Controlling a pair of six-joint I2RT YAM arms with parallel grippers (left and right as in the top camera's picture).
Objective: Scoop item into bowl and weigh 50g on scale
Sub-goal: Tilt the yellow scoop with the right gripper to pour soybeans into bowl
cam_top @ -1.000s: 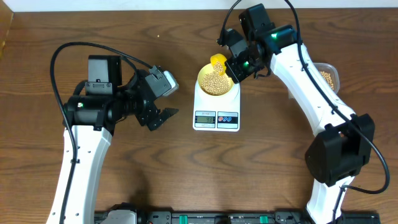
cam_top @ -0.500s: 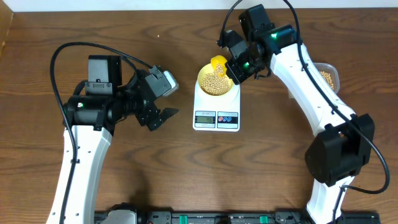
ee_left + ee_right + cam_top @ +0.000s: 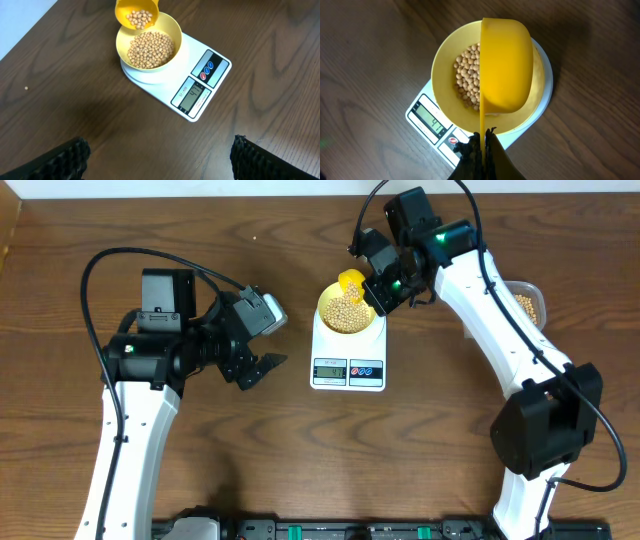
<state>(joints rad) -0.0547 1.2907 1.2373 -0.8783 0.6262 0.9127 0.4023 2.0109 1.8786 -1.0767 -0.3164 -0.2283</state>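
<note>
On the brown wooden table (image 3: 300, 470), your left gripper (image 3: 258, 371) is hanging to the left of the scale (image 3: 348, 370), fingers spread wide and holding nothing. Your right gripper (image 3: 482, 142) is pinching the handle of the yellow scoop (image 3: 505, 60), fingers closed tight on it. The white scale is sitting mid-table with the pale yellow bowl (image 3: 178, 31) resting on its platform, and the scoop is tilting over the bowl's rim, carrying a few beans (image 3: 150, 49) while many more are lying inside the bowl.
</note>
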